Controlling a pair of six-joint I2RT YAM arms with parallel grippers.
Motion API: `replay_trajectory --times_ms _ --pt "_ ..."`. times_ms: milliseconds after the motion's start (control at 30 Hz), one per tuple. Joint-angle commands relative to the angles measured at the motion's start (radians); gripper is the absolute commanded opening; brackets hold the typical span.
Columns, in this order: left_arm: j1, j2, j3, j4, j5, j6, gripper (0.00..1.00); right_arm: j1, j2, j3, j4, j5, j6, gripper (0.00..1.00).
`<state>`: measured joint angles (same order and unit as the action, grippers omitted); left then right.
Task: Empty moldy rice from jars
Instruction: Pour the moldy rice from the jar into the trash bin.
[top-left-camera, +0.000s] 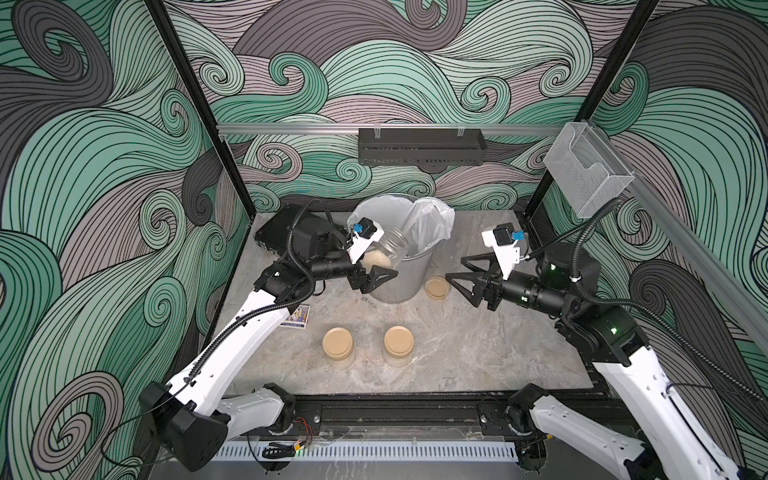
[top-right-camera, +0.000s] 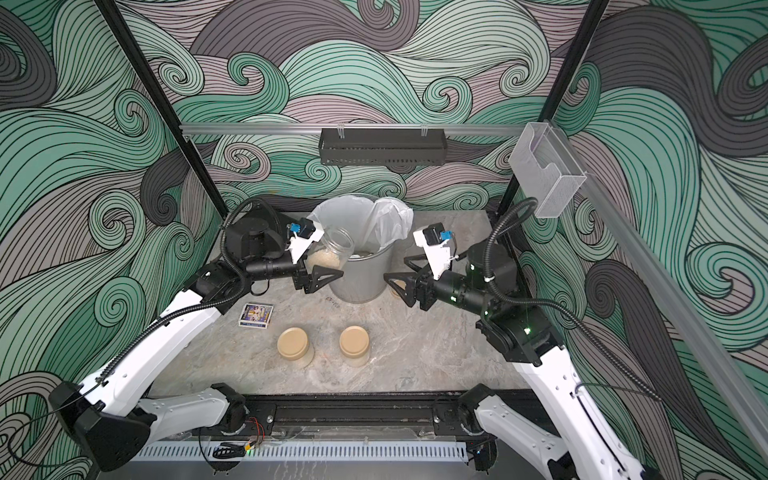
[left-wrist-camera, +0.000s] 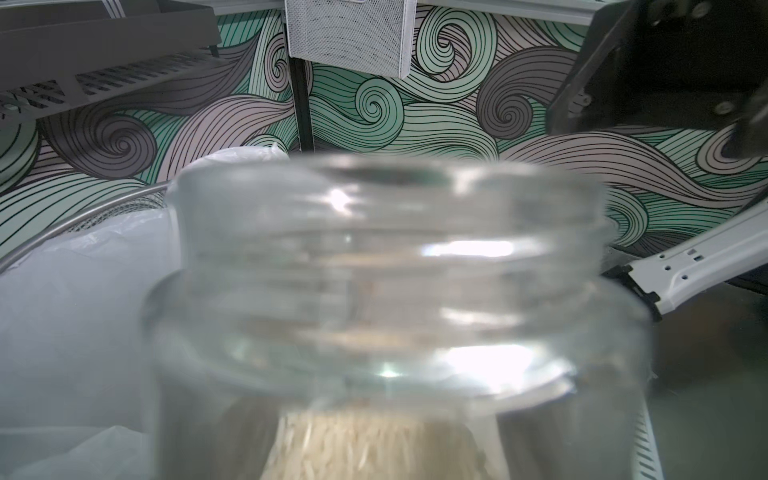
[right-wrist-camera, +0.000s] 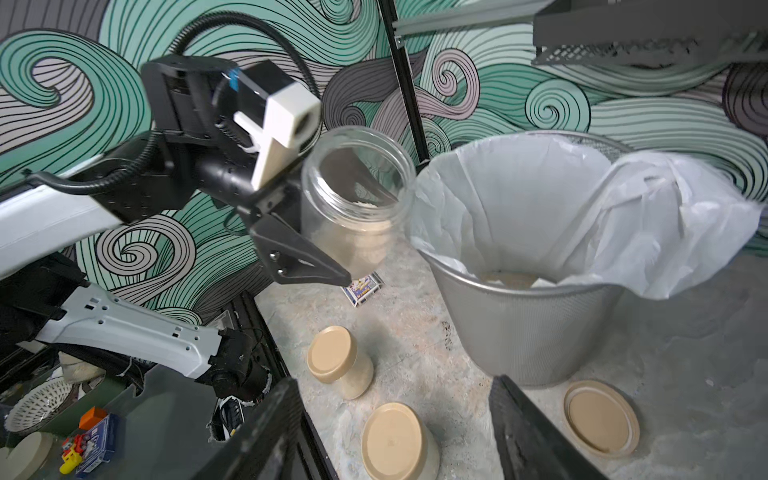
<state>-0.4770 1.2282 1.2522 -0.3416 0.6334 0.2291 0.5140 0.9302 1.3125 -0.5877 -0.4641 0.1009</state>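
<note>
My left gripper (top-left-camera: 377, 268) is shut on an open clear jar (top-left-camera: 386, 248), lidless and tilted with its mouth toward the wire bin (top-left-camera: 399, 286). Moldy rice (top-left-camera: 376, 261) lies in the jar's lower part; in the left wrist view the jar (left-wrist-camera: 382, 270) fills the frame with rice (left-wrist-camera: 374, 444) at its base. Some rice (right-wrist-camera: 507, 278) lies inside the bin's white liner (right-wrist-camera: 540, 199). Two closed jars (top-left-camera: 338, 343) (top-left-camera: 399, 340) with tan lids stand near the table's front. My right gripper (top-left-camera: 456, 269) is open and empty, right of the bin.
A loose tan lid (top-left-camera: 436, 286) lies on the table between the bin and the right gripper. A small printed card box (top-left-camera: 297, 322) lies under the left arm. A black shelf (top-left-camera: 419, 145) hangs on the back wall, a white mesh holder (top-left-camera: 586, 174) on the right rail.
</note>
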Motion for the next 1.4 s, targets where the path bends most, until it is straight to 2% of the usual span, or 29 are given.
replay_trajectory --times_ms 0,200,267,367,500,633,767,933,1367 --pt "0.033 0.084 0.098 0.117 0.063 0.066 0.3 -0.027 0.102 0.105 0.006 -0.095 -0.143 0.7" --pt "0.106 0.304 0.311 0.094 0.146 0.089 0.3 -0.094 0.383 0.376 0.005 -0.29 -0.223 0.65" --pt "0.122 0.346 0.37 0.069 0.162 0.099 0.3 -0.108 0.473 0.472 -0.022 -0.331 -0.229 0.61" --pt "0.151 0.402 0.438 0.042 0.189 0.107 0.3 -0.115 0.585 0.632 -0.1 -0.379 -0.26 0.6" --pt "0.18 0.436 0.445 0.156 0.244 0.044 0.3 -0.127 0.689 0.747 -0.112 -0.424 -0.244 0.6" --pt "0.187 0.447 0.441 0.171 0.261 0.062 0.31 -0.14 0.789 0.835 -0.114 -0.484 -0.225 0.61" --pt "0.187 0.446 0.452 0.081 0.272 0.106 0.31 -0.141 0.856 0.874 -0.115 -0.538 -0.211 0.61" --pt "0.183 0.452 0.446 0.062 0.3 0.114 0.31 -0.139 0.893 0.881 -0.13 -0.541 -0.221 0.61" --pt "0.154 0.519 0.515 -0.109 0.323 0.191 0.31 -0.099 0.918 0.836 -0.237 -0.482 -0.38 0.61"
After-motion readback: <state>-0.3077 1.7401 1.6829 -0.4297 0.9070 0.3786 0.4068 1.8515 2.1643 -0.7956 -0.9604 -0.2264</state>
